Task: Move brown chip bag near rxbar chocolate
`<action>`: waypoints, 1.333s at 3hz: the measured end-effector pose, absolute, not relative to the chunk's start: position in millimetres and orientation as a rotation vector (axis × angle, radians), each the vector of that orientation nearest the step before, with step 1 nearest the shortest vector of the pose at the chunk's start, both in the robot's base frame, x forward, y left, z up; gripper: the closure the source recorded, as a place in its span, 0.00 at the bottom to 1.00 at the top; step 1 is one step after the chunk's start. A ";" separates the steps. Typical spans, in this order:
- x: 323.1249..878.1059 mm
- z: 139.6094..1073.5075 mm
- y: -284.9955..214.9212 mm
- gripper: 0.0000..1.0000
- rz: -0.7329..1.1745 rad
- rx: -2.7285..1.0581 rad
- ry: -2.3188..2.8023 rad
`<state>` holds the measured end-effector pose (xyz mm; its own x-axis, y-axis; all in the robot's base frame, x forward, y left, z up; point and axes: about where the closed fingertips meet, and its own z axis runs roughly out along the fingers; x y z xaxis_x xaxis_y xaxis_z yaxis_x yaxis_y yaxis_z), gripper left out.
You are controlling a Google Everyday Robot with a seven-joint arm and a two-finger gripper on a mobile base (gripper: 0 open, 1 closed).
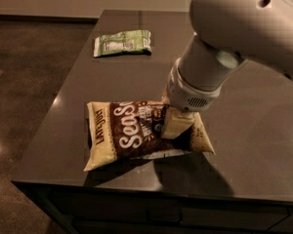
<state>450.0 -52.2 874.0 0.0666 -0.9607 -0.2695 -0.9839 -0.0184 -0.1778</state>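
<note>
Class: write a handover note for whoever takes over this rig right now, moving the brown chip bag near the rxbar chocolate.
The end effector is down on the right part of the brown chip bag; grip unclear.
The bag lies near the front edge of the table.
The rxbar chocolate is not in view.
Done: bag reached.
Left: find the bar, move the bag beside it.
</note>
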 end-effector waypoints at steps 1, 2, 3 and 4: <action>468.4 887.5 -69.5 0.88 0.058 -1.986 1.982; 497.2 901.6 -91.4 1.00 -0.007 -1.902 2.038; 532.2 913.3 -119.3 1.00 -0.080 -1.802 2.100; 564.8 920.2 -142.3 1.00 -0.155 -1.730 2.142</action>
